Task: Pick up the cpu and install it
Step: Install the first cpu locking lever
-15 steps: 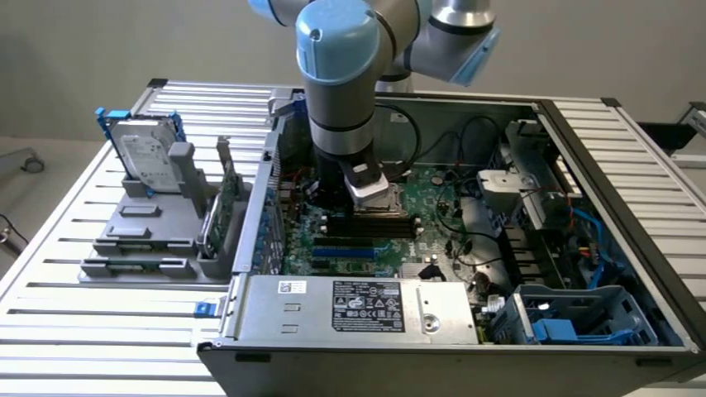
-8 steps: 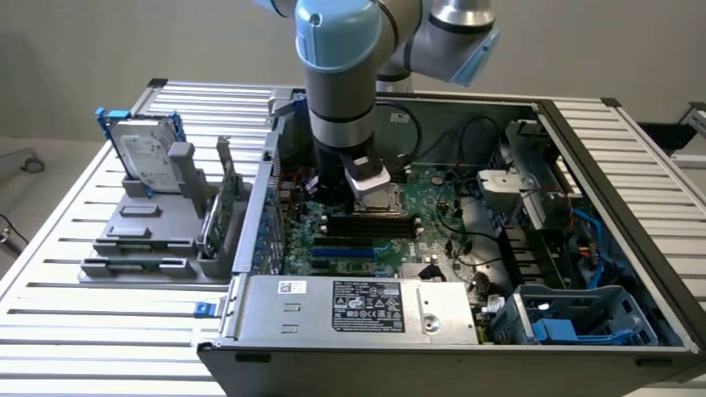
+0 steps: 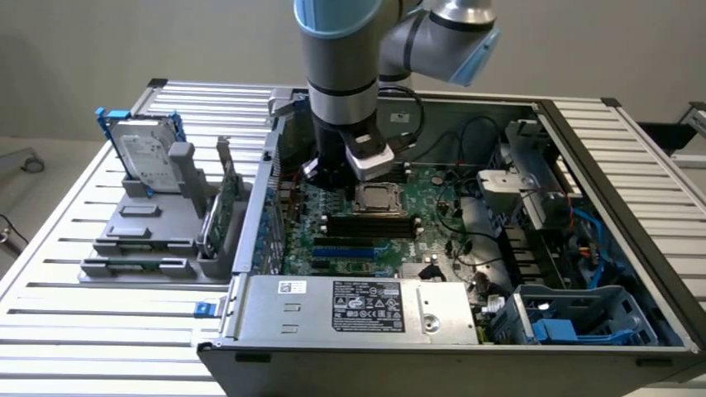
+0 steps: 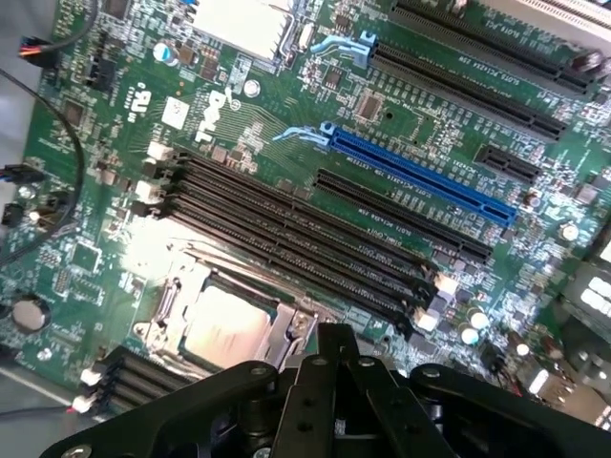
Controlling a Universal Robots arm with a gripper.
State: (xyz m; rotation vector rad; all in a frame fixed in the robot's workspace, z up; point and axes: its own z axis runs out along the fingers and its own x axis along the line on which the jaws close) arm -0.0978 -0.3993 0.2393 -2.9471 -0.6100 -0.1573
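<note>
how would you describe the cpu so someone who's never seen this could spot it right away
Start at the open computer case and its green motherboard. Beside the row of long black memory slots sits a metal-rimmed socket, just under the arm's shut gripper. The cpu is the small pale silver square lying in it, unlike the dark slots around.

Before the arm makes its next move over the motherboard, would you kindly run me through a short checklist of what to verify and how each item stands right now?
1. Gripper shut: ok, fingers closed together.
2. Gripper empty: ok, nothing seen between the fingertips.
3. The cpu in the socket: ok, its silver top lies inside the metal frame.
4. Cpu seated flat: cannot tell from either view.
5. Gripper position: ok, it hangs just above the board beside the socket in the exterior view.
6. Hard drive: ok, standing in its holder outside the computer case, away from the arm.
</note>
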